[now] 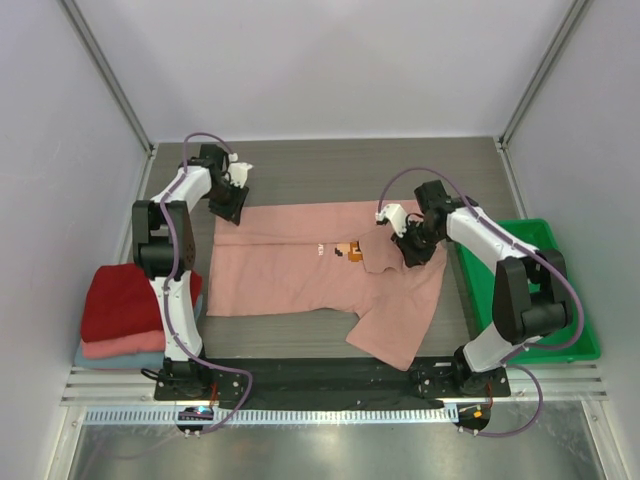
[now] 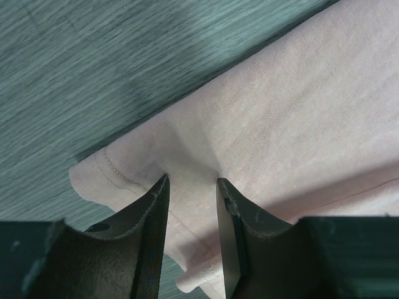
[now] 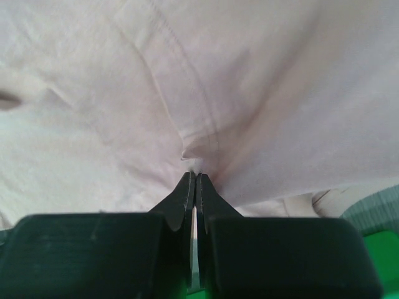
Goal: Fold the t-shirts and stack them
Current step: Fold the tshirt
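Pink t-shirt (image 1: 300, 270) between both fingers (image 2: 153, 218)

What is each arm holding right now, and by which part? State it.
Only the right gripper holds the dusty-pink t-shirt. The left gripper is part open over a bunched fold near its hemmed corner; the right gripper has its jaws shut on a pinch by a stitched hem.

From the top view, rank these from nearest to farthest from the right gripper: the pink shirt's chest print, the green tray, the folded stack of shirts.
Measured from the right gripper, which is shut on the pink shirt:
1. Chest print, just to its left on the shirt.
2. Green tray, on the table's right side, behind the right arm.
3. Folded stack, at the far left edge beside the left arm's base.
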